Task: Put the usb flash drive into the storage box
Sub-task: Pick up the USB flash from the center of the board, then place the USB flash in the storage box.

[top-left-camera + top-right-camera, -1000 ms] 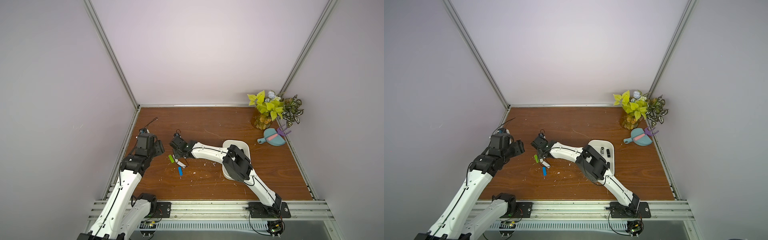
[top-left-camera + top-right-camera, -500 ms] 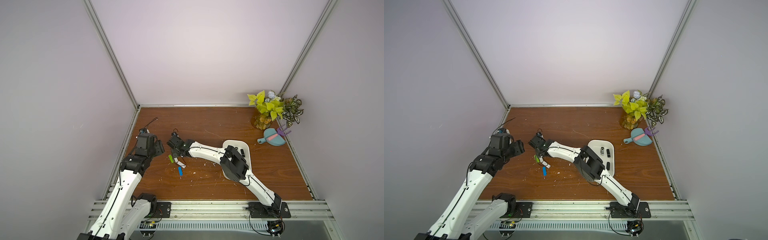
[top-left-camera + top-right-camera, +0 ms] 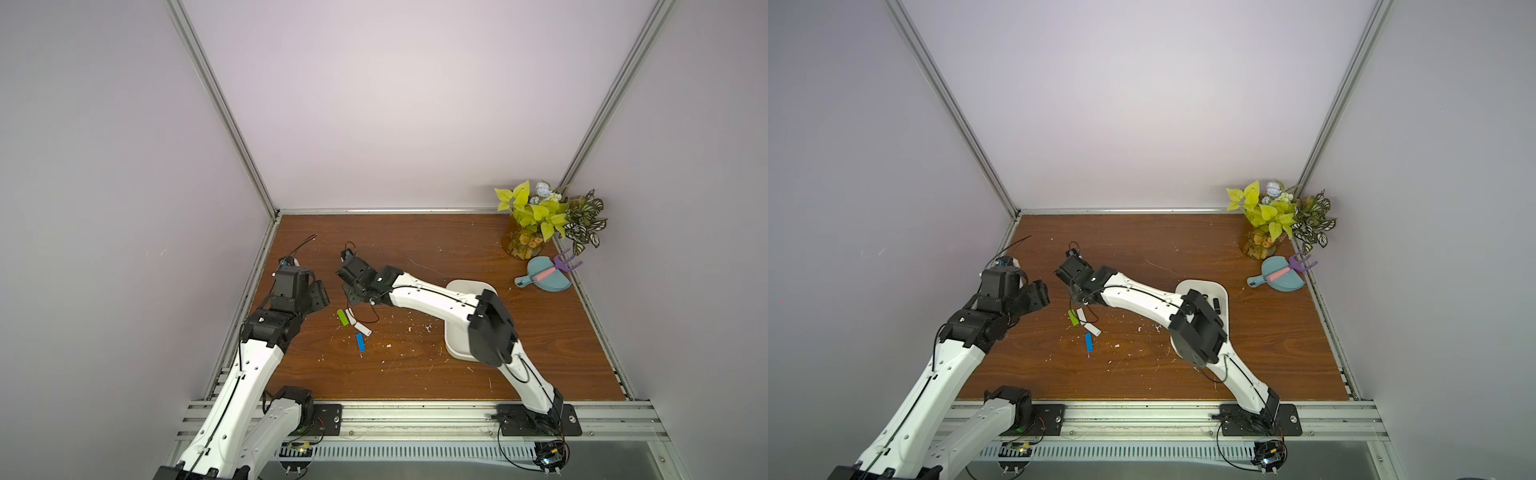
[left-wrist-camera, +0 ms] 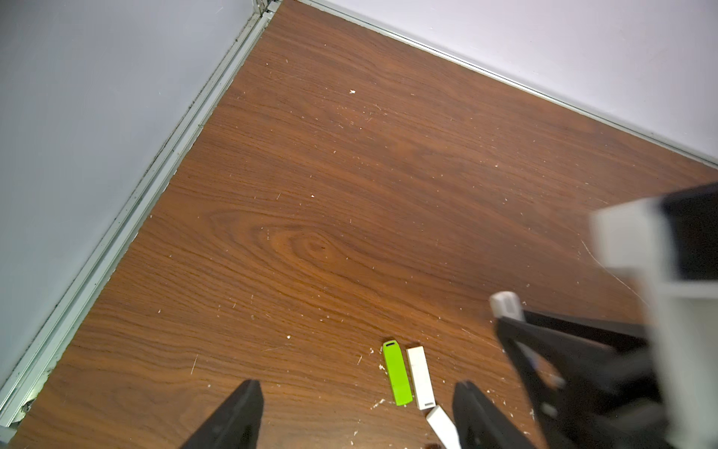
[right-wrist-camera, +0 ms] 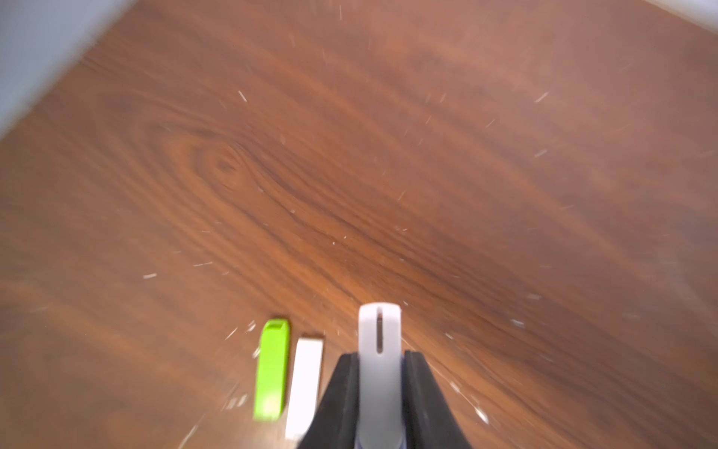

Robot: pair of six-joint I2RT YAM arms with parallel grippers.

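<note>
Storage box (image 3: pixel 1200 283), small dark items (image 3: pixel 1216 301) inside

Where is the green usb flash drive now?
In a top view the green usb flash drive lies flat on the wooden table, on the robot's left side, beside a white drive, well away from the storage box.

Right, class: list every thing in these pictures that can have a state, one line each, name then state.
right gripper: shut on the pale usb flash drive.
left gripper: open, empty.
green drive: flat on the table, loose.
white drive: flat, alongside the green one.
second white drive: flat, loose.
blue drive: flat, loose.
storage box: open-topped, dark drives inside.
</note>
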